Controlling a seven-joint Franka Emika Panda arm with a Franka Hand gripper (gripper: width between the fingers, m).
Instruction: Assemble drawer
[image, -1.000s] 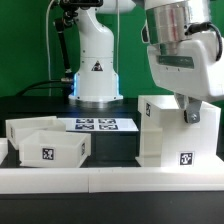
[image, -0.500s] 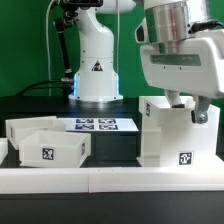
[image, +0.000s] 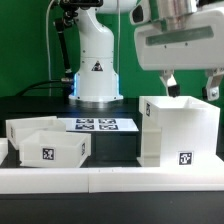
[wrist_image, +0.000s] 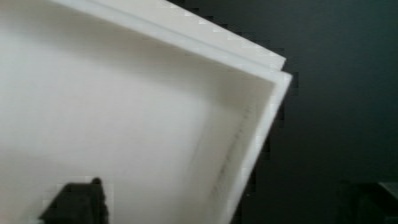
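The white box casing (image: 180, 130) stands upright at the exterior view's right, with a square tag low on its front. Two small open-top trays (image: 50, 146) sit together at the exterior view's left, the front one with a tag. My gripper (image: 192, 85) hangs just above the casing's top rim, open and empty. In the wrist view the casing's wall and rim (wrist_image: 160, 110) fill most of the picture. My gripper (wrist_image: 231, 205) stands with one dark fingertip (wrist_image: 75, 203) over the white part and the other over the dark table.
The marker board (image: 105, 125) lies flat on the dark table behind the trays. Long low white rails (image: 110, 178) run along the front. The arm's white base (image: 97, 70) stands at the back, with a green backdrop behind.
My gripper has risen from down at the casing's front wall to above its rim. The casing and the trays have not moved.
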